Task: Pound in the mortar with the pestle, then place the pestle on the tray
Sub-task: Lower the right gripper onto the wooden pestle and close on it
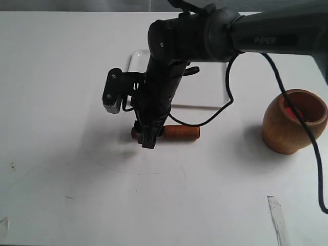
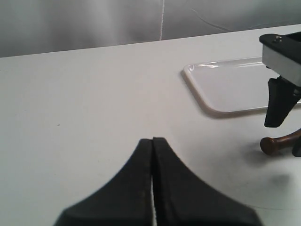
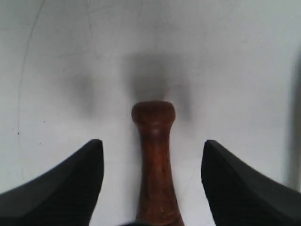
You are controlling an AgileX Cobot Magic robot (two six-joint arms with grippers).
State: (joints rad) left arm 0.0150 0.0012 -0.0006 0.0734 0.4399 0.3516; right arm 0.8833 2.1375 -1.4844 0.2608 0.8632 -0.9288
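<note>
- The right tool [image 3: 151, 142] points down at the worktop [image 1: 56, 113] with its jaws spread wide. One dark finger [image 3: 70, 183] stands on each side of the pestle's thin handle, and pale worktop shows in both gaps, so nothing is pinched.
- In the exterior view the right tool [image 1: 148, 139] sits low over the handle end, reaching across from the right.
- The pestle [image 3: 155, 179] lies flat on the worktop. Its knob points away from the right wrist camera.
- In the exterior view the pestle [image 1: 179, 132] lies crosswise. Its thick end sticks out to the right of the tool and its knob just shows on the left.
- The left tool [image 2: 153, 140] is pressed together, its two fingers meeting along a thin seam with nothing between them. It hangs over bare worktop, well apart from the pestle [image 2: 277, 142].
- The tray [image 1: 205, 87] lies flat behind the pestle, near it but not touching, and is partly hidden by the right arm. The left wrist view shows its rounded corner and low rim [image 2: 195, 82].
- The mortar [image 1: 287, 132] stands upright at the right, well apart from the pestle and the tray, with a red object [image 1: 292, 113] inside.
- A black cable [image 1: 319, 169] from the right arm hangs across the front of the mortar.
</note>
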